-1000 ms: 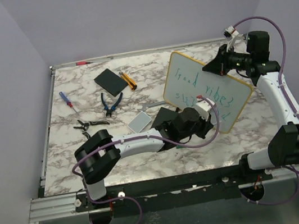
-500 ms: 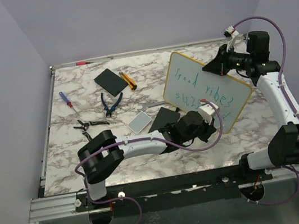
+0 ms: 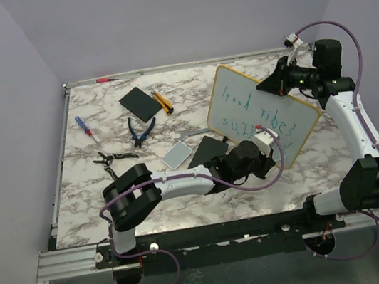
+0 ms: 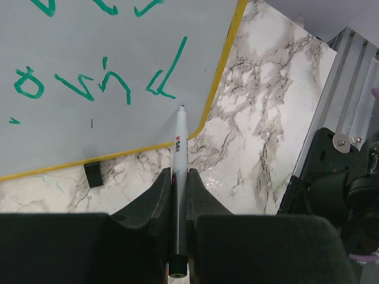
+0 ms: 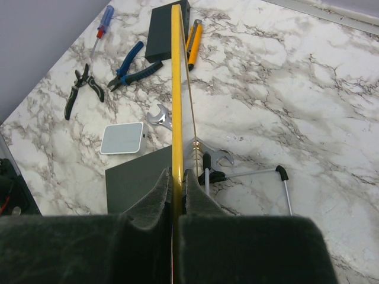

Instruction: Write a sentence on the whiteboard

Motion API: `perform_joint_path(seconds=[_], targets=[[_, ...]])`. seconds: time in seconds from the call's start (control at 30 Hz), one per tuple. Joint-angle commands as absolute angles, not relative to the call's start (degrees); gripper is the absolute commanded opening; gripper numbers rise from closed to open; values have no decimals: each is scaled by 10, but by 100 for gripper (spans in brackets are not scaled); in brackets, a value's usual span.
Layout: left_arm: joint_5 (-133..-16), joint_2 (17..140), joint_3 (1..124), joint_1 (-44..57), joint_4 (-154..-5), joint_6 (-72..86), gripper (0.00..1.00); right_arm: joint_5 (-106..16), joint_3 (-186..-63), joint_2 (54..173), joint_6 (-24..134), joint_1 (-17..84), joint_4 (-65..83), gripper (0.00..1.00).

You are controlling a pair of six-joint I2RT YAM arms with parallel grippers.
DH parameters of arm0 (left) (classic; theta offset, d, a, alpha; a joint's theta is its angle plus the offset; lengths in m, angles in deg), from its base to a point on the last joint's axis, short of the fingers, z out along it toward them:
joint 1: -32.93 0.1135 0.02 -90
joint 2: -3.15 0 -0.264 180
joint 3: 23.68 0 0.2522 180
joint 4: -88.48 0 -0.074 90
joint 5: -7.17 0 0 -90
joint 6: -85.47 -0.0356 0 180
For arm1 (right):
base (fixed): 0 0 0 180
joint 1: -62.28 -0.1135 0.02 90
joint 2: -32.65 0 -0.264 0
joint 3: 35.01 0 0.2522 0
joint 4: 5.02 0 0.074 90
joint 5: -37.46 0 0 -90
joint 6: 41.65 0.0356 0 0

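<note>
The whiteboard [image 3: 261, 113], white with a yellow rim, stands tilted at the right of the table. The sentence [image 3: 252, 107] runs across it in two lines of green lettering, also in the left wrist view [image 4: 100, 83]. My right gripper [image 3: 278, 85] is shut on the whiteboard's upper yellow edge [image 5: 176, 89], seen edge-on. My left gripper [image 3: 261, 151] is shut on a white marker [image 4: 179, 165]. The marker's tip [image 4: 182, 108] sits at the board's lower corner, just below the last green strokes [image 4: 166, 77].
On the marble table lie a black slab [image 3: 139, 103], an orange-handled tool [image 3: 161, 101], blue pliers [image 3: 141, 130], a screwdriver [image 3: 83, 125], black cutters [image 3: 114, 156], a pale pad [image 3: 176, 155], another black slab [image 3: 209, 150] and wrenches [image 5: 216, 155]. A wire stand [image 5: 249, 174] sits behind the board.
My left gripper has shifted slightly right along the board's lower edge with the marker. The right arm and the whiteboard have not moved.
</note>
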State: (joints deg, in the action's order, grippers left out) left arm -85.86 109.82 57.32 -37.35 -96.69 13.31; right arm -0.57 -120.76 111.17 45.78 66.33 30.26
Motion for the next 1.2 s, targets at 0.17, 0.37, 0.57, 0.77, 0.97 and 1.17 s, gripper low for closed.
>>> perform_joint_path(seconds=[0.17, 0.37, 0.57, 0.77, 0.97, 1.17], targets=[[-872, 1113, 599, -378, -981, 136, 0, -7, -1193, 1104, 461, 657, 336, 1], [-874, 1114, 598, -377, -980, 137, 0, -7, -1193, 1104, 461, 657, 336, 1], [-841, 1083, 586, -377, -991, 123, 0, -6, -1192, 1103, 461, 657, 335, 1], [-829, 1014, 549, -378, -993, 125, 0, -9, -1194, 1101, 464, 657, 333, 2], [-842, 943, 495, -377, -952, 131, 0, -15, -1199, 1093, 470, 657, 330, 22], [-858, 887, 453, -365, -911, 127, 0, -29, -1199, 1079, 481, 657, 318, 47]])
